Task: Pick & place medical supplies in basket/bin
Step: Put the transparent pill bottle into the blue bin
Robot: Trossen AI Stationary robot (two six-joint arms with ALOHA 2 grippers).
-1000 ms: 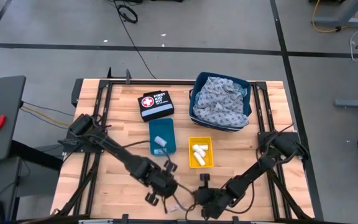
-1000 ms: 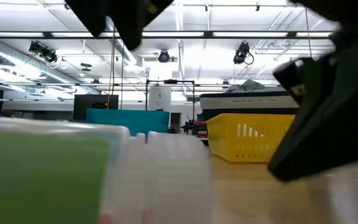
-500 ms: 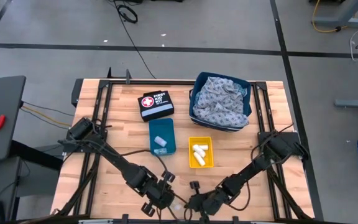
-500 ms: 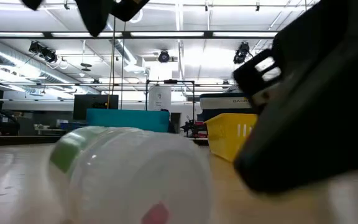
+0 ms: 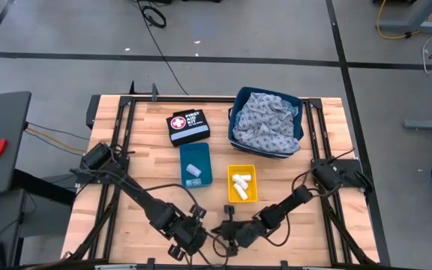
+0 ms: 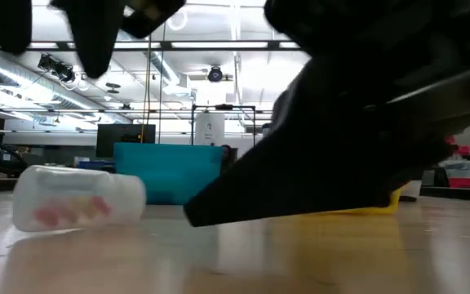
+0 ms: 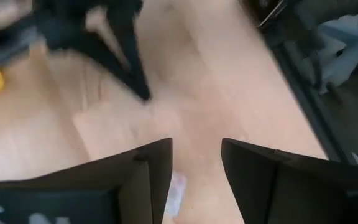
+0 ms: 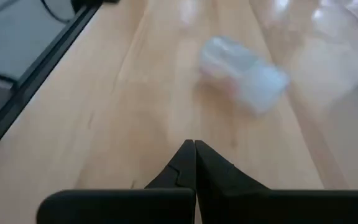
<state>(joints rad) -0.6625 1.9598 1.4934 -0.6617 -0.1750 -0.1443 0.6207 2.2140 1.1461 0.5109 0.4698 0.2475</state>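
We see a black first-aid pouch (image 5: 189, 126) on the bench (image 5: 126, 161), clear of both arms. Since half a second ago, the right end effector (image 5: 226, 234) has slid toward the left end effector (image 5: 193, 238) at the near edge; its fingers are together, the left's apart. A clear vial (image 8: 244, 73) lies on its side nearby. The teal bin (image 5: 195, 165) holds small clear bottles and the yellow bin (image 5: 241, 183) white rolls (image 5: 239, 184); patterned cloths (image 5: 267, 120) fill the blue basket (image 5: 240, 97).

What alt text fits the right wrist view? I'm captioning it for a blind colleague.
The right gripper, its fingers pressed shut and holding nothing, points across the wooden table toward a small clear bottle lying on its side, apart from the fingers. The table's dark edge rail runs along one side.
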